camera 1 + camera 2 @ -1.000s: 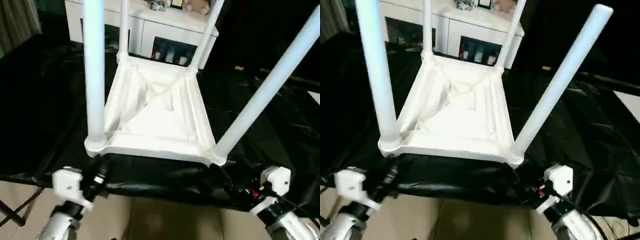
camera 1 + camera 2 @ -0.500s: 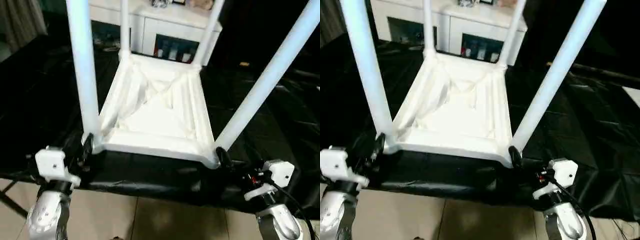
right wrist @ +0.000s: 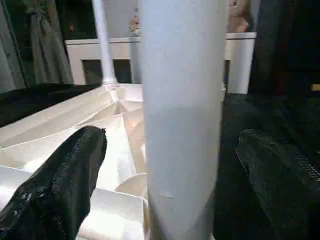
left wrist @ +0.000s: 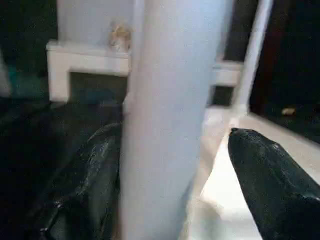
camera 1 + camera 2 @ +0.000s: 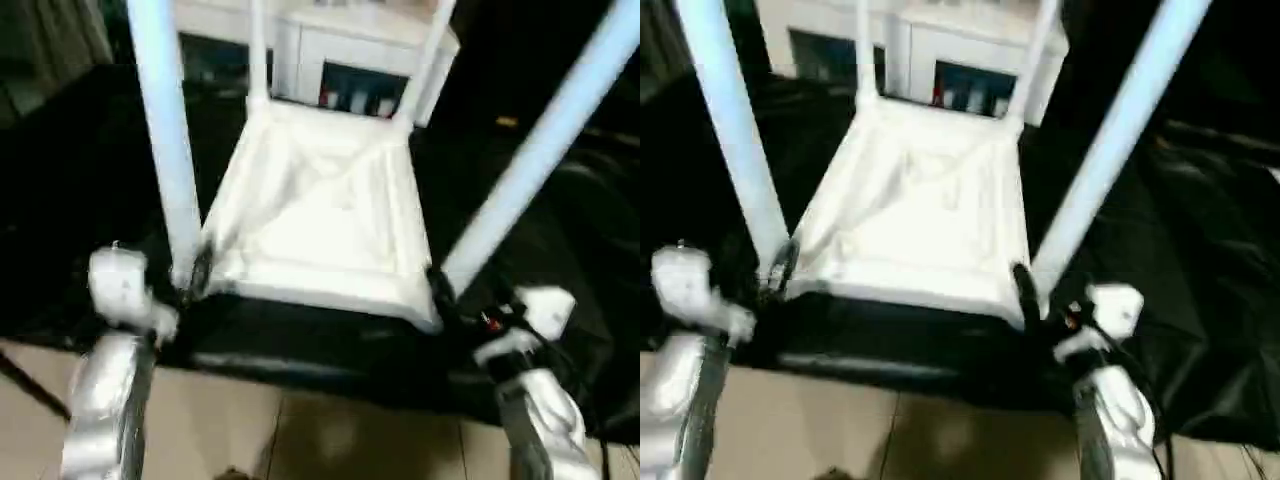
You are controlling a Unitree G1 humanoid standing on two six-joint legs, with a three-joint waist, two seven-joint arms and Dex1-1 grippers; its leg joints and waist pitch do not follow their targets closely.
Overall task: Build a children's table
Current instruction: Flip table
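Since a second ago: my two grippers have opened wider at the near corners of the upturned white plastic square tabletop (image 5: 325, 215), one at each near leg.
Left gripper (image 4: 170, 165): spread open around the near left long white tapered tube leg (image 5: 165, 140), one black finger (image 4: 272, 185) either side; contact I cannot tell.
Right gripper (image 3: 160, 175): spread wide around the near right long white tapered tube leg (image 5: 540, 160), not gripping it.
Tabletop: underside up on the black-sheeted desk (image 5: 80, 200), diagonal ribs showing, all four legs standing in its corners.
Behind: white glass-door cabinet (image 5: 345, 60) past the far legs.
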